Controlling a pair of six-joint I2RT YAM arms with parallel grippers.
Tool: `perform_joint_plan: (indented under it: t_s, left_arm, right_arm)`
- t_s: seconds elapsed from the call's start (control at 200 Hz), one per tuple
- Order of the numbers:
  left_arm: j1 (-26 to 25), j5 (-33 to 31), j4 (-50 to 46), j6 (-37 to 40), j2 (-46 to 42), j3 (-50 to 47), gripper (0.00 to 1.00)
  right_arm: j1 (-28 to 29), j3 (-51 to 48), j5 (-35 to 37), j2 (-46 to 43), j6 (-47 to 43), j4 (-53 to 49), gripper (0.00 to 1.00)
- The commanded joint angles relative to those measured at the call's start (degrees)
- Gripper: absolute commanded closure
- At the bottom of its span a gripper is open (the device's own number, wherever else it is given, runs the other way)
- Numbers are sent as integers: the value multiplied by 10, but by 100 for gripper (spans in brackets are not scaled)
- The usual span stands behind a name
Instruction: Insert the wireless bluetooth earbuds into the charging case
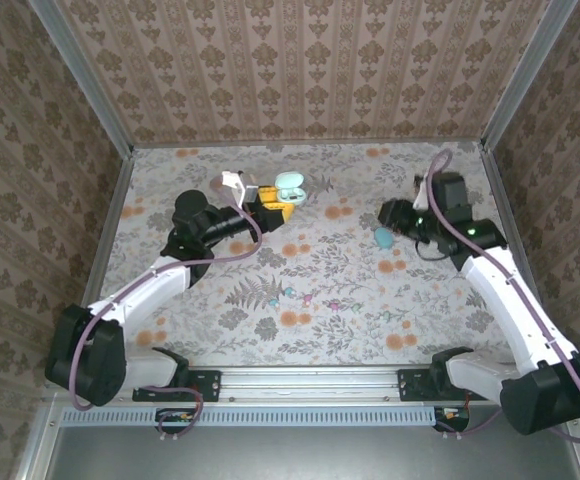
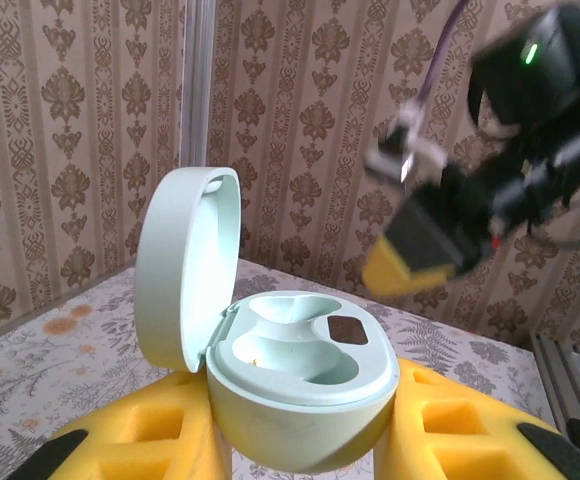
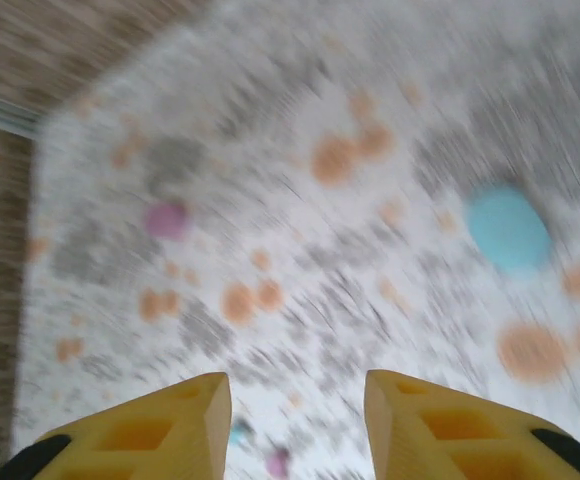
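Your left fingers [image 2: 140, 440] are clamping the open, empty case [image 2: 300, 400] while your right fingers [image 3: 450, 420] are gaping empty, earbuds [image 1: 315, 299] lying loose on the table [image 1: 220, 330].

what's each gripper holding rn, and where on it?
Left gripper holds the open mint charging case by its lower shell, a finger on each side. Right gripper: jaws apart, nothing between them.

A robot test booth: wallpapered panels [image 1: 300, 70] box in the floral table [image 1: 270, 330] on three sides, and an aluminium rail [image 1: 310, 380] along its near edge carries two arm bases [image 1: 165, 368].
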Motion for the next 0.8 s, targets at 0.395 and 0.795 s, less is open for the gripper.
perform_joint_plan:
  t_s: [0.395,0.795]
  left_arm:
    - [1,6,8,10,-27,-2,71]
    - [1,6,0,13,-27,1,71]
  right_arm:
    - [112,-282,60,-51,261,-37,59]
    - [114,-328,43,-27,273,52,59]
